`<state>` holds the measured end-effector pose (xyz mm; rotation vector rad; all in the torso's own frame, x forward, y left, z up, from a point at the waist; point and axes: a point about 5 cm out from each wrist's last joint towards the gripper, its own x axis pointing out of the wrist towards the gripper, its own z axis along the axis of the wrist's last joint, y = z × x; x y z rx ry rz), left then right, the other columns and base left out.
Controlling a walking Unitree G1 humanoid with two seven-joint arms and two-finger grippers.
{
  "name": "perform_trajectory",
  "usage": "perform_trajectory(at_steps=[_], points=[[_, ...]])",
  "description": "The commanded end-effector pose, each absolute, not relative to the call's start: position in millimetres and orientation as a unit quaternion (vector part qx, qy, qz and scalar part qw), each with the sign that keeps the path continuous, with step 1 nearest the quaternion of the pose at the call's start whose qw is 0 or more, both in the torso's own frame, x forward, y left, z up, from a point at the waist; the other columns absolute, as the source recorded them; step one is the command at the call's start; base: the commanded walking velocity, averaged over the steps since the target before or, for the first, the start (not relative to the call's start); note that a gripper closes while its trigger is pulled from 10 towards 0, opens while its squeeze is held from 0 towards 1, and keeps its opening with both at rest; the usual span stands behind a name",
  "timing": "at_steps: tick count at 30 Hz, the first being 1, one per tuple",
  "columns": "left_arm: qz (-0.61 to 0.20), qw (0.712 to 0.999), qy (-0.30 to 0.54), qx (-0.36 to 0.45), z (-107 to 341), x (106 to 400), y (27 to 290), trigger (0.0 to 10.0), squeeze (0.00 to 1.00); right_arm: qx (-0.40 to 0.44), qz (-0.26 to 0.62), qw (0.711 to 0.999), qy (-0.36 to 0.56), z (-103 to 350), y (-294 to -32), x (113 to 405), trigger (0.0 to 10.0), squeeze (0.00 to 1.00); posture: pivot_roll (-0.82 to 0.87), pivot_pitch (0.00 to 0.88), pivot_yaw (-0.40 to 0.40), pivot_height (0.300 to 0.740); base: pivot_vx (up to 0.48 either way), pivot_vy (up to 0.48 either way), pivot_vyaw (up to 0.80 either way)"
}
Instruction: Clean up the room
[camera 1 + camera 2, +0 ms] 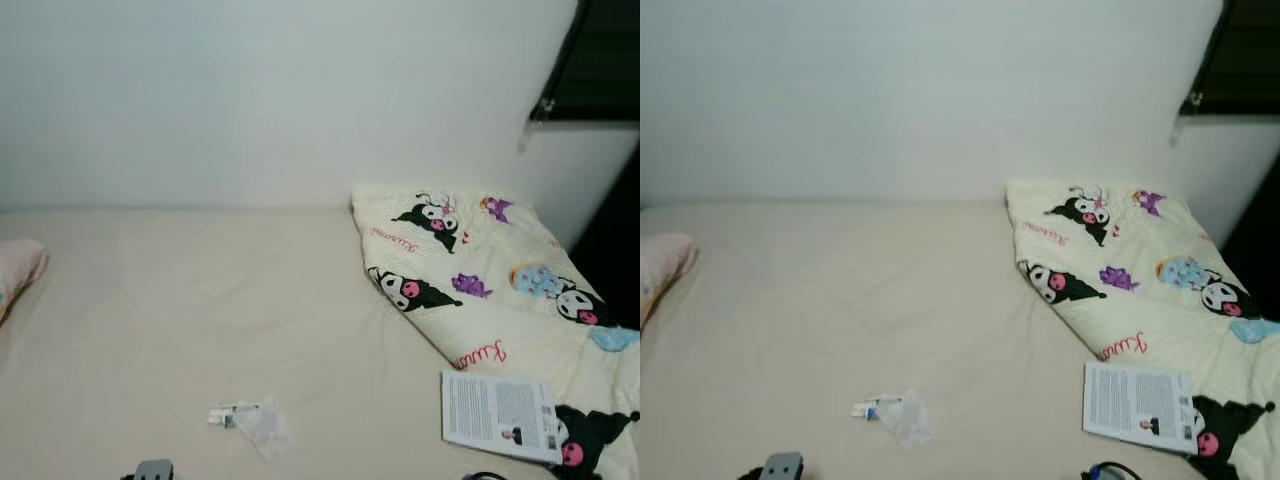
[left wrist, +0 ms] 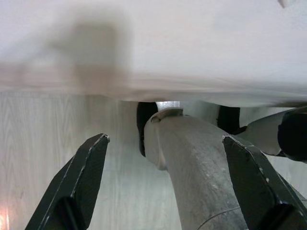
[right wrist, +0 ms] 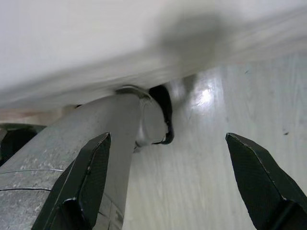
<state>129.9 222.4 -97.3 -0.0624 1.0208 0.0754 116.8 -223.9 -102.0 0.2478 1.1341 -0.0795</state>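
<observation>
Head camera first: the robot is looking down at a cream-coloured bed sheet running up to a plain white wall. Sitting near the front edge of the bed is the obvious clean-up target, a crumpled clear plastic wrapper with a small printed label. Off to the right, a folded cream quilt printed with black-and-pink cartoon characters is lying along the bed, and a white printed book is resting on its near end. A pale pink pillow corner is poking in at the far left.

Right eye is showing the same layout, just shifted a bit (nothing new to add there).

Left wrist view: the left gripper is hanging low beside the bed with its two black fingers spread wide and holding nothing, pointing at pale wood-grain flooring and the robot's own grey metal leg.

Right wrist view: the right gripper is doing the same thing, fingers wide apart, empty, with the leg and floor beyond.

What I'd be worrying about: that wrapper is flimsy and nearly see-through, so long fingers are likely to pinch sheet along with it or just push it away. Reaching for the book could drag the quilt out of its fold. And both arms are starting below the mattress edge, so lifting them carelessly risks catching the bed side.
</observation>
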Motion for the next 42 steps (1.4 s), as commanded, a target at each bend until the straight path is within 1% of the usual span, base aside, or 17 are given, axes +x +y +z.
perform_trajectory(at_steps=[1,8,10,13,18,23,24,25,27,28,31,33,34,36,38,40,42], points=[[0.046,0.868,0.494,-0.024,-97,128,229,10.0,0.0,0.121,-0.036,0.832,0.541,-103,-221,114,10.0,0.0,-0.05,0.0,-0.062,0.713,0.0,0.0,0.0],[0.055,0.869,0.492,-0.019,-95,128,235,10.0,0.0,0.12,-0.038,0.834,0.538,-103,-221,116,10.0,0.0,-0.05,0.0,-0.06,0.713,0.0,0.0,0.0],[0.075,0.882,0.464,-0.033,-89,139,245,10.0,0.0,0.121,-0.05,0.839,0.527,-102,-219,121,10.0,0.0,-0.05,0.0,-0.063,0.713,0.0,0.0,0.0],[0.084,0.888,0.449,-0.044,-85,145,247,10.0,0.0,0.117,-0.054,0.843,0.522,-101,-220,124,10.0,0.0,-0.05,0.0,-0.063,0.713,0.0,0.0,0.0],[0.078,0.94,0.318,-0.094,-42,217,260,10.0,0.0,0.102,-0.065,0.875,0.469,-83,-232,167,10.0,0.0,-0.06,0.0,-0.063,0.708,0.0,0.0,0.0],[0.05,0.955,0.275,-0.101,-25,239,259,10.0,0.0,0.1,-0.064,0.886,0.448,-74,-235,182,10.0,0.0,-0.06,0.0,-0.064,0.693,0.0,0.0,0.0],[0.019,0.961,0.256,-0.105,-18,250,253,10.0,0.0,0.097,-0.061,0.889,0.443,-73,-235,186,10.0,0.0,-0.06,0.0,-0.068,0.688,0.0,0.0,0.0],[0.019,0.961,0.256,-0.105,-18,250,253,10.0,0.0,0.097,-0.061,0.889,0.443,-73,-235,186,10.0,0.0,-0.06,0.0,-0.068,0.688,0.0,0.0,0.0],[-0.109,0.971,0.193,-0.094,5,279,219,10.0,0.0,0.094,-0.052,0.893,0.438,-70,-232,192,10.0,0.0,-0.05,0.0,-0.074,0.678,0.0,0.0,0.0],[-0.186,0.967,0.16,-0.071,18,292,196,10.0,0.0,0.093,-0.049,0.893,0.437,-71,-229,193,10.0,0.0,-0.05,0.0,-0.073,0.668,0.0,0.0,0.0],[-0.224,0.963,0.149,-0.035,24,296,186,10.0,0.0,0.093,-0.048,0.893,0.439,-72,-227,192,10.0,0.0,-0.06,0.0,-0.07,0.663,0.0,0.0,0.0],[-0.278,0.95,0.137,0.041,33,304,170,10.0,0.0,0.093,-0.047,0.89,0.444,-74,-225,188,10.0,0.0,-0.06,0.0,-0.066,0.653,0.0,0.0,0.0],[-0.278,0.95,0.137,0.041,33,304,170,10.0,0.0,0.093,-0.047,0.89,0.444,-74,-225,188,10.0,0.0,-0.06,0.0,-0.066,0.653,0.0,0.0,0.0],[-0.33,0.93,0.113,0.117,45,313,151,10.0,0.0,0.095,-0.049,0.887,0.45,-78,-224,181,10.0,0.0,-0.07,0.0,-0.057,0.638,0.0,0.0,0.0],[-0.337,0.926,0.109,0.128,47,314,149,10.0,0.0,0.095,-0.049,0.886,0.451,-78,-224,180,10.0,0.0,-0.07,0.0,-0.057,0.633,0.0,0.0,0.0],[-0.358,0.908,0.098,0.194,52,319,138,10.0,0.0,0.096,-0.052,0.885,0.452,-79,-224,178,10.0,0.0,-0.07,0.0,-0.049,0.623,0.0,0.0,0.0],[-0.363,0.901,0.094,0.217,54,321,135,10.0,0.0,0.097,-0.053,0.885,0.452,-79,-224,178,10.0,0.0,-0.07,0.0,-0.049,0.618,0.0,0.0,0.0]])
